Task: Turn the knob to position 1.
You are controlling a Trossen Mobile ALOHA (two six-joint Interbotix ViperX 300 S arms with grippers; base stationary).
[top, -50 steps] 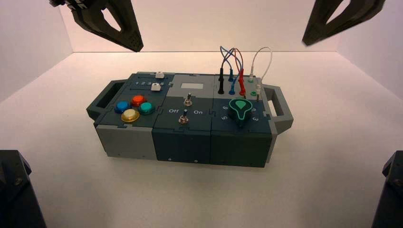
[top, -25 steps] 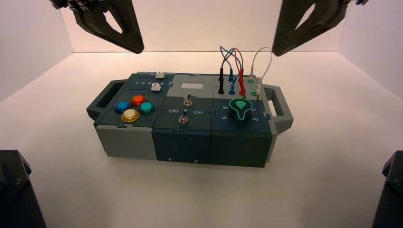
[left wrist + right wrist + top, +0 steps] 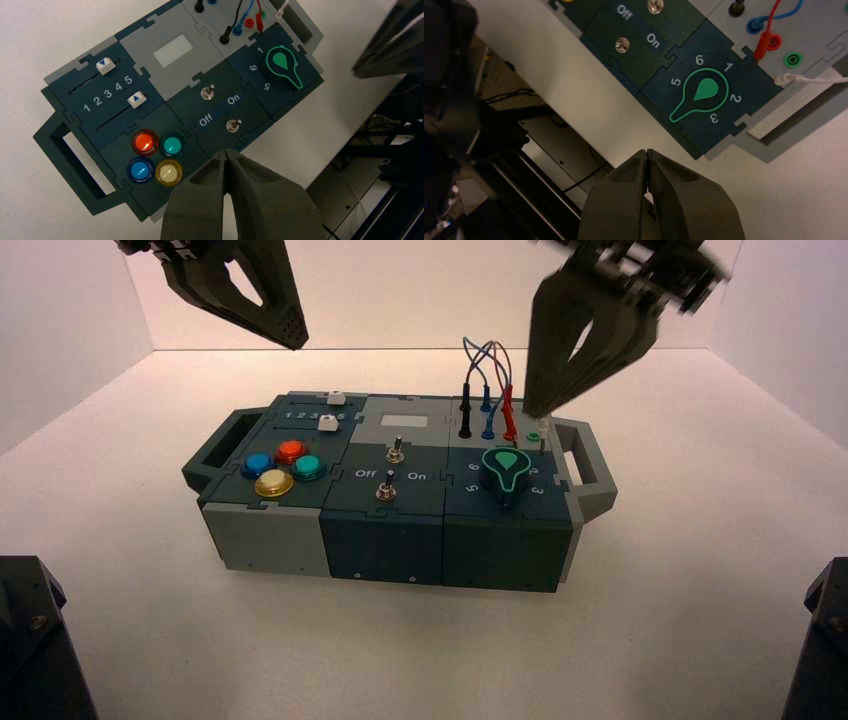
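Observation:
The knob [image 3: 507, 472] [image 3: 704, 92] is black with a green-outlined teardrop top and sits at the right end of the box [image 3: 380, 540]. In the right wrist view its narrow tail points between the numerals 5 and 3, away from the numeral 1 [image 3: 729, 66] [image 3: 259, 50]. My right gripper [image 3: 535, 410] [image 3: 647, 152] is shut on nothing and hangs above the front right of the box, near the knob. My left gripper [image 3: 292, 340] [image 3: 229, 151] is also shut and empty, parked high over the front middle of the box.
Wires [image 3: 487, 365] loop up from plugs just behind the knob. Two metal toggle switches [image 3: 396, 452] marked Off and On stand mid-box. Several coloured push-buttons [image 3: 282, 468] and two sliders [image 3: 327, 422] are on the left. Handles [image 3: 588, 465] stick out at both ends.
My right gripper has swung down and to the left, from the upper right corner to above the front edge of the box near the knob. The left gripper has barely moved.

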